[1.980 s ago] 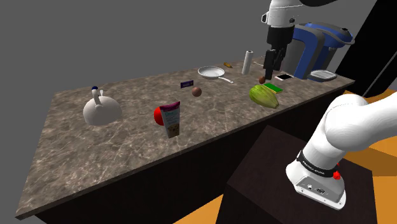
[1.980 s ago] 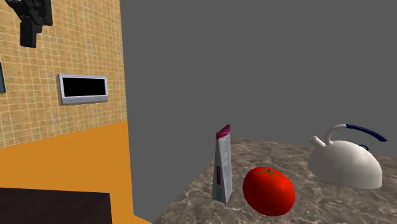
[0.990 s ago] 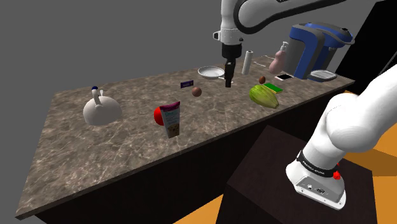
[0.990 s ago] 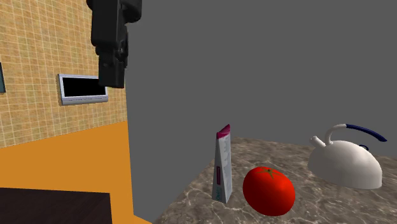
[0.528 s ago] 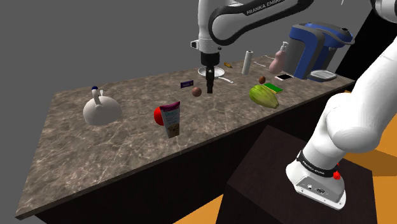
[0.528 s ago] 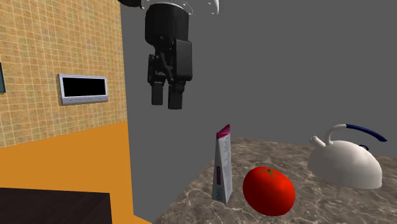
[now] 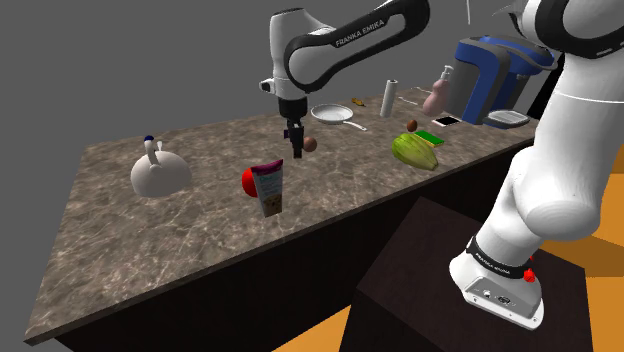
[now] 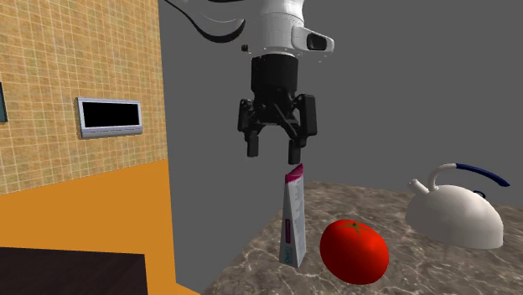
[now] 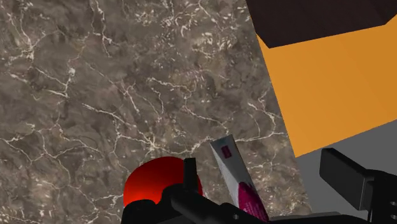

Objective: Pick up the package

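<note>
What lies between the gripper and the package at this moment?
Nothing. In the second exterior view, only a bare gap separates the open gripper from the top of the package.

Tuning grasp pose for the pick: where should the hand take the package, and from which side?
Take the package near its pink top, coming straight down. It stands upright and tapers to a thin top edge that should fit in the open hand above it. The tomato sits close beside it, so a side approach looks crowded.
</note>
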Available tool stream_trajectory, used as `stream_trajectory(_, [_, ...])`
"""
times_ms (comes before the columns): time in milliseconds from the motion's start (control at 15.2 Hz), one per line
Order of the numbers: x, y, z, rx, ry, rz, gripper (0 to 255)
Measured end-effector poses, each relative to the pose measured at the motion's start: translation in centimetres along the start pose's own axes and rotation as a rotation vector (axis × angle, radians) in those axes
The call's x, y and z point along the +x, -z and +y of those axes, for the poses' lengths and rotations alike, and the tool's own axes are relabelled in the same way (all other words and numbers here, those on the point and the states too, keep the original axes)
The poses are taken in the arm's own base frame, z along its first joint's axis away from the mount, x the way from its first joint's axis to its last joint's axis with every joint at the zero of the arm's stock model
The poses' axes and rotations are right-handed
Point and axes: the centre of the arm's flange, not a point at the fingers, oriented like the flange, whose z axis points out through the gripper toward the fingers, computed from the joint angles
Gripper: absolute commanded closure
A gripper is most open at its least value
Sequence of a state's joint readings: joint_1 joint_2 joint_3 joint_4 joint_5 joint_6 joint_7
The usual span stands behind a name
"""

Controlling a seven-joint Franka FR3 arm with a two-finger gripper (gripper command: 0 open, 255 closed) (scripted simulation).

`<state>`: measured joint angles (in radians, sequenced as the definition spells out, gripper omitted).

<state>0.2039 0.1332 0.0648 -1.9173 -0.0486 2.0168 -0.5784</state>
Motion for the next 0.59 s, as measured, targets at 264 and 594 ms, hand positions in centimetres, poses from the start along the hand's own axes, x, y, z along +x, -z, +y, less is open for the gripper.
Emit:
stream_trajectory(264, [4.3, -1.4, -0.6, -0.002, 0.115, 0.013, 0])
stream_trajectory(594, [5.1, -3.8, -0.5, -0.003, 0.136, 0.015, 0])
